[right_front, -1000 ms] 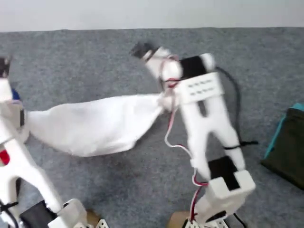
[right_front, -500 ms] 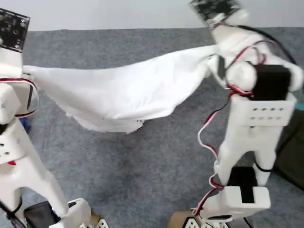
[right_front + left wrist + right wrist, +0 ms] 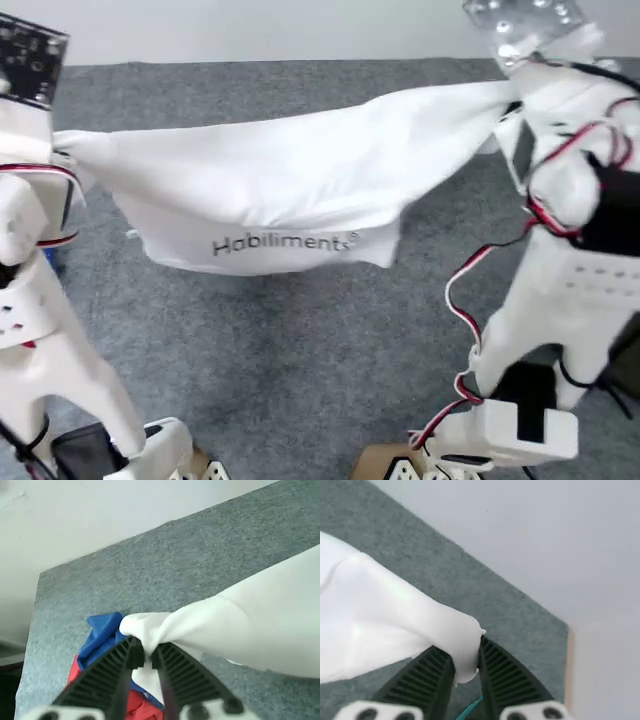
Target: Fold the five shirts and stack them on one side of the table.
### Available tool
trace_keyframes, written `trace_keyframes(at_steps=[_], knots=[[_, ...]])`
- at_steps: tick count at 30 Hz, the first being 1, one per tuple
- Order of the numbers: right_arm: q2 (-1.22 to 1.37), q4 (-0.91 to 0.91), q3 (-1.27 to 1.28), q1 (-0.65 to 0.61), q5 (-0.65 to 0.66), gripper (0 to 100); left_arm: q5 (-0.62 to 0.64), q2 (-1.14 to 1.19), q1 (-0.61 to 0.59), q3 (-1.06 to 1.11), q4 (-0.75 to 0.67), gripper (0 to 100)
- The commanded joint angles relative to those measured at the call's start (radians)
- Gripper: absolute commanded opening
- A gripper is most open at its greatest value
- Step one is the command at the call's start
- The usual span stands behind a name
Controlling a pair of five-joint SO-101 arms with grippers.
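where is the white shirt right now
In the high view the white shirt hangs stretched above the grey table, held between the left gripper and right gripper.

Our right gripper (image 3: 464, 652) pinches a corner of the white shirt (image 3: 380, 620) between its black ridged fingers (image 3: 427, 675). Taking twelve o'clock as straight ahead of the fingertips, we see the cloth billow off toward ten o'clock over the grey table (image 3: 485, 595); a pale wall (image 3: 520, 525) rises at twelve.
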Motion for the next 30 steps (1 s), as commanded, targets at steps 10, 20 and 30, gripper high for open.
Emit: trace_keyframes(at_steps=[10,20,30], knots=[[-0.05,0.001,-0.269,0.128,0.049,1.2,0.002,-0.028,0.252,0.214,0.018,0],[-0.045,-0.002,-0.334,0.12,0.074,1.2,0.002,-0.029,0.233,0.618,0.018,1],[-0.039,0.016,-0.313,0.008,0.075,1.2,-0.006,-0.029,0.078,0.607,0.017,4]])
